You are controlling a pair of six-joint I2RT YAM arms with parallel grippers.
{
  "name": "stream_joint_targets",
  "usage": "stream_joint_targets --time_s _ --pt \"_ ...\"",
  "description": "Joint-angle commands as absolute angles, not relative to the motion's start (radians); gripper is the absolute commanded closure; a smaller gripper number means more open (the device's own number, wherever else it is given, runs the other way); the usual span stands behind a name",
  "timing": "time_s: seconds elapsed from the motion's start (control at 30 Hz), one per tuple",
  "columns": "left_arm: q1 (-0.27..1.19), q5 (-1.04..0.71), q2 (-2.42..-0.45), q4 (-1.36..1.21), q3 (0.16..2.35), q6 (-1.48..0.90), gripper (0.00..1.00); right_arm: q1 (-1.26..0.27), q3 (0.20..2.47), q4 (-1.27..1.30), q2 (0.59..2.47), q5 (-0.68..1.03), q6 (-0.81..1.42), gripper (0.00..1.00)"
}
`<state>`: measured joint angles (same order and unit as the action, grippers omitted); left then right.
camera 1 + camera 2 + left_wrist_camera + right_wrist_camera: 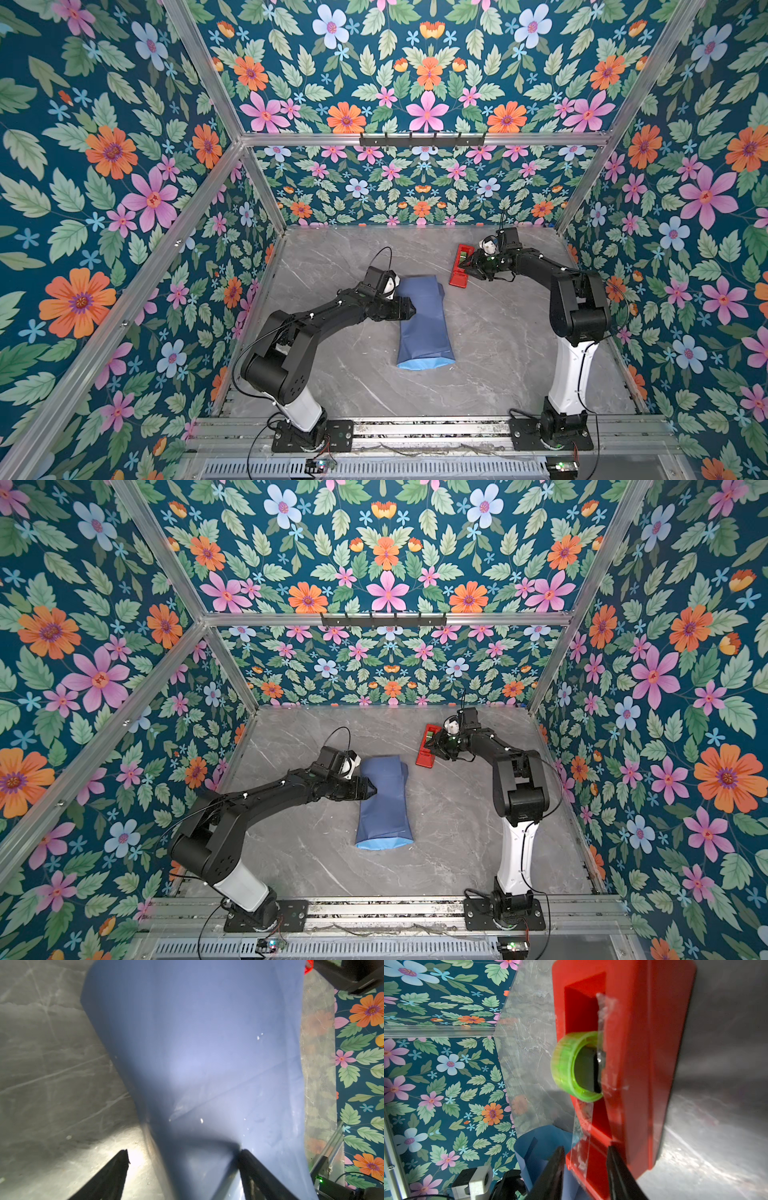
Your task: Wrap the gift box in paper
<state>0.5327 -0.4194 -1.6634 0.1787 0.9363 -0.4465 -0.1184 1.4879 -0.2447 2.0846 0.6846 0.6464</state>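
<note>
The gift box itself is hidden. We judge it sits inside the paper [424, 328], which is folded over into a long slate-blue bundle on the desk [519, 353], directly under and ahead of the left fingers [409, 309]. The bundle's far end lies nearest the right fingers [467, 271]. Its other end is open and shows the lighter blue inner face.

The left fingers stand wide apart and grip nothing. In the left wrist view one is over the bare desk and the other over the bundle, with the paper's edge running between them. We take this as a hold-down, keeping the overlapped flap from springing back while it is unsecured. We cannot tell whether they actually press the sheet.

Just beyond the bundle, the red tape dispenser [459, 266] lies at the tips of the right fingers, with its green tape roll [577, 1066] further out. These fingers are partly open and straddle the loose clear tape strip [582, 1132]. A gap shows on each side, so nothing is pinched yet.

The reason seems plain to us: one arm pins the wrap while the other fetches tape for the seam. The strip is thin and could slip or stick to one finger.
</note>
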Motion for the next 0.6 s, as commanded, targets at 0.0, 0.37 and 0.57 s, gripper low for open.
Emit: stream_joint_targets --time_s 0.0,0.37,0.57 --pt "0.536 -0.305 -1.685 0.316 0.921 -0.421 0.16 -0.119 1.494 -0.236 2.098 0.699 0.654 0.64" --pt "0.536 -0.302 -1.689 0.313 0.920 -0.421 0.15 -0.119 1.484 -0.208 2.114 0.713 0.680 0.71" --pt "0.536 -0.302 -1.689 0.313 0.919 -0.419 0.15 -0.118 1.472 -0.177 2.116 0.733 0.705 0.79"
